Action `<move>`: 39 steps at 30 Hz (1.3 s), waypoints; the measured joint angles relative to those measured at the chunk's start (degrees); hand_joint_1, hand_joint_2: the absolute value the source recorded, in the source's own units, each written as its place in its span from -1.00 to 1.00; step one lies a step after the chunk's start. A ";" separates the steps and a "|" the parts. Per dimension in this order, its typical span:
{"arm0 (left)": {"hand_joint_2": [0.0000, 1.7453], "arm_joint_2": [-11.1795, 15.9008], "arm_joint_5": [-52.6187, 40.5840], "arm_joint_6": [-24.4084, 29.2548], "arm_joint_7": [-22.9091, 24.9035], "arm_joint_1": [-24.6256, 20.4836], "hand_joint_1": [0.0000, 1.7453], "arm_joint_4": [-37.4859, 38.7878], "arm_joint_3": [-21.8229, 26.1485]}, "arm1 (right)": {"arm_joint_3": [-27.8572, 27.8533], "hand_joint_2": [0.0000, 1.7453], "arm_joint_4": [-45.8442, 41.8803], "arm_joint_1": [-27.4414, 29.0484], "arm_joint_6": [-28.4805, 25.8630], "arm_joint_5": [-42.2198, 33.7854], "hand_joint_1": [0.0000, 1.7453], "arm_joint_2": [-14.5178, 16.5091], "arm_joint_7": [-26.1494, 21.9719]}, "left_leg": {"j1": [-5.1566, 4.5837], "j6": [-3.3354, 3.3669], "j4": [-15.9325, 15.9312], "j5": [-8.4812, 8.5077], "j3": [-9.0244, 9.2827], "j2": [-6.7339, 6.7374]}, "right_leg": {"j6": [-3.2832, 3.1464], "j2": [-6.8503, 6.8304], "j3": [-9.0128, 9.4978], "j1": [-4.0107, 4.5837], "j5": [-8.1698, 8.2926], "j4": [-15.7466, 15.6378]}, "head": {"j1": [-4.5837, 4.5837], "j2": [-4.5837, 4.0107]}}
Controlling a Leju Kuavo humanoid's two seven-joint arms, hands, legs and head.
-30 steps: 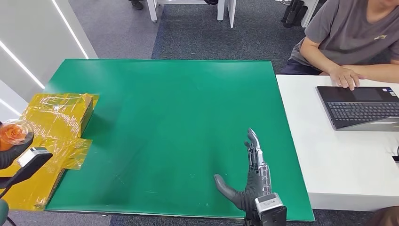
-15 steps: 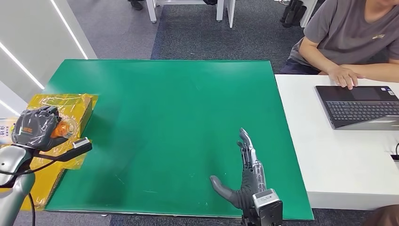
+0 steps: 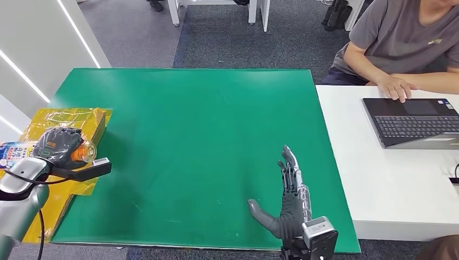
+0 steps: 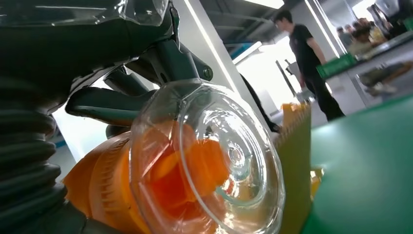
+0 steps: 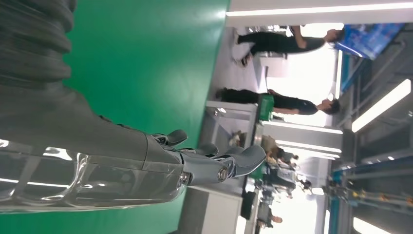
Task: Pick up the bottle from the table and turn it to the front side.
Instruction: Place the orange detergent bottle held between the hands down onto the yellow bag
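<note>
While the left hand (image 3: 57, 145) sits out at the left edge of the green table (image 3: 189, 141), it's got its fingers wrapped tight around the bottle (image 3: 16, 150). The bottle lies sideways in that grip, orange cap end (image 3: 81, 152) pointing right toward the table and the labelled body sticking out to the left. It's held above the crinkly yellow plastic wrap (image 3: 70, 122) that covers a box at the left side. The left wrist view gets right up close on the clear dome over the orange cap (image 4: 204, 161), with dark fingers (image 4: 122, 100) curled round behind it.

The right hand (image 3: 287, 200) is near the front edge of the table, right of centre, fingers stretched out flat and spread, thumb out to the left, holding nothing. From the right wrist view the fingers (image 5: 214, 165) look straight and apart over the green.

Off to the right there's a white desk (image 3: 389, 179) with a laptop (image 3: 417, 122), and a person in a grey shirt (image 3: 400, 38) sits at the far side with a hand (image 3: 398, 88) by the laptop's far edge.
</note>
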 joint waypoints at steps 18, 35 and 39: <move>1.00 -1.45 2.84 -0.89 -4.79 -1.82 1.00 8.82 -4.38 | -5.35 1.00 -3.66 -5.35 -7.20 -6.07 -1.00 0.00 1.67 | -0.01 0.00 0.03 0.01 -0.02 0.00 | 0.00 0.01 -0.05 0.00 0.02 0.00 | -0.01 0.00; 1.00 -7.32 2.71 1.20 -6.04 -5.69 1.00 14.46 -8.45 | -3.75 1.00 -4.12 -10.68 -11.15 -8.48 -1.00 -0.21 3.86 | -0.01 -0.02 0.04 0.06 -0.08 -0.07 | -0.01 -0.08 -0.04 -0.01 0.05 0.03 | -0.01 0.00; 1.00 -7.53 3.14 1.39 -5.49 -6.30 1.00 15.60 -8.63 | -3.00 1.00 -4.26 -11.79 -11.25 -8.16 -1.00 -0.39 4.32 | -0.01 -0.02 0.04 0.06 -0.07 -0.02 | -0.02 -0.02 -0.09 -0.01 0.06 0.04 | -0.01 0.00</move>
